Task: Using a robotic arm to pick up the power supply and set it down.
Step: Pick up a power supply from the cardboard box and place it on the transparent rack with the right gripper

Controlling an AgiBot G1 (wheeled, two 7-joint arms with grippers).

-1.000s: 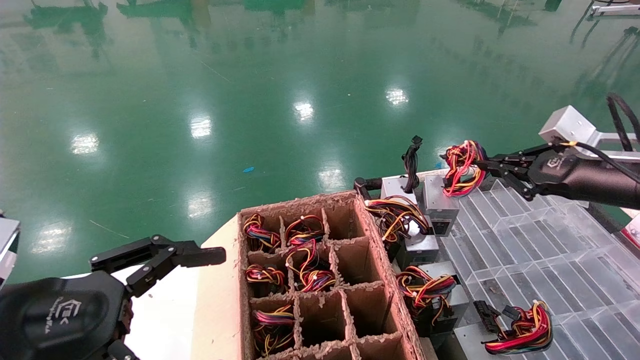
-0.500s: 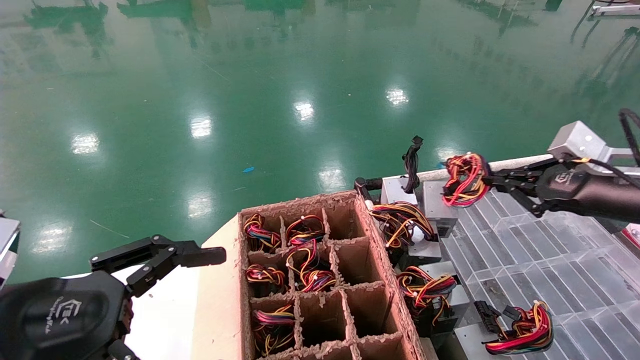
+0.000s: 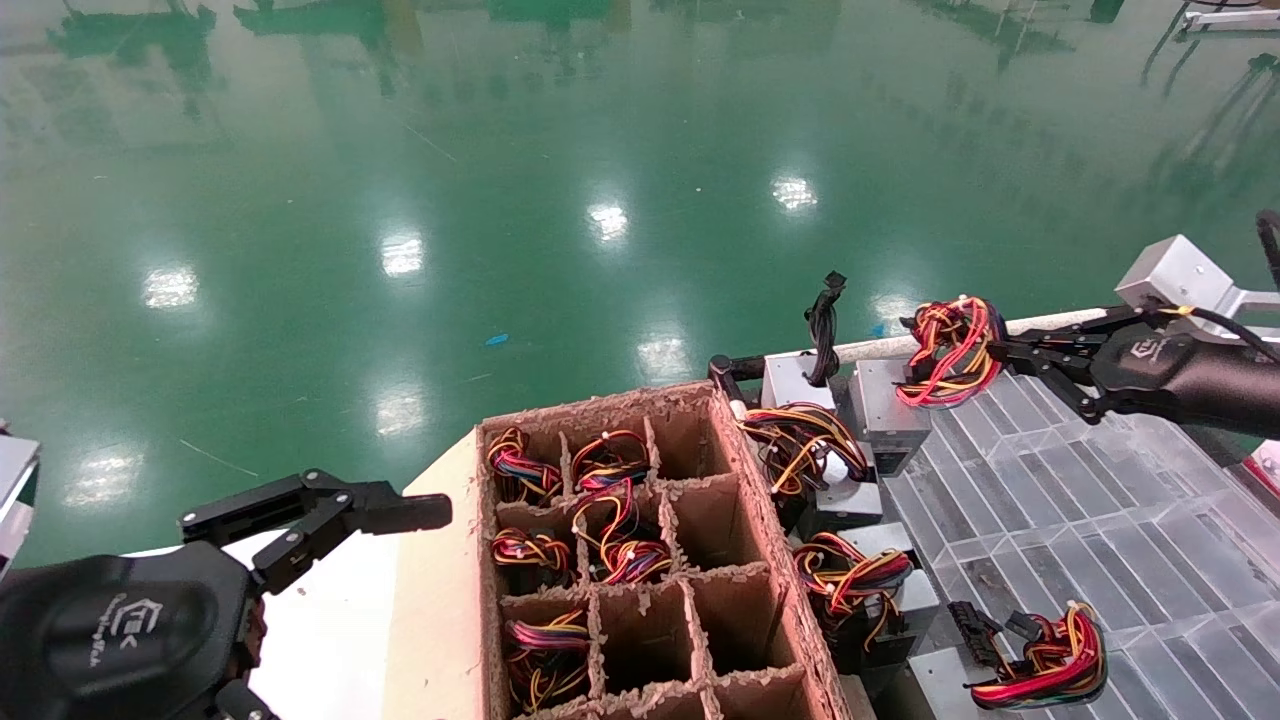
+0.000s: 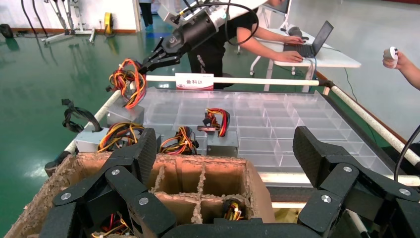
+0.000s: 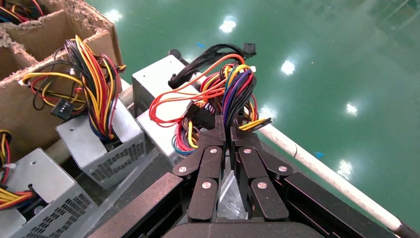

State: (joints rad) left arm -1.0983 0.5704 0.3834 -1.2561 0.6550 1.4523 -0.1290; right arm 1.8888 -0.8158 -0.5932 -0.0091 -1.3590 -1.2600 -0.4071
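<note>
The power supply point(image 3: 886, 408) is a silver-grey box standing at the far left corner of the clear tray, beside other units. Its looped red, yellow, orange and purple wires point(image 3: 950, 338) rise from its top. My right gripper point(image 3: 1003, 350) reaches in from the right and is shut on that wire loop. In the right wrist view the fingers pinch the bundle point(image 5: 229, 91) at the gripper point(image 5: 228, 126), with the box point(image 5: 163, 121) below. The left wrist view shows the same loop point(image 4: 128, 81) farther off. My left gripper point(image 3: 330, 508) is open and holds nothing, left of the cardboard box.
A cardboard box point(image 3: 745, 470) with divider cells holds several wire bundles. Other power supplies point(image 3: 845, 495) line its right side, and one point(image 3: 1040, 660) stands beside the clear compartment tray point(image 3: 1100, 500). A grey box with black cables point(image 3: 798, 375) stands at the far edge. A white rail point(image 3: 1040, 322) borders the tray.
My right gripper has drawn back to the right with the wire loop, dipping slightly and then rising. The box below has hardly shifted. The left arm has not moved.
</note>
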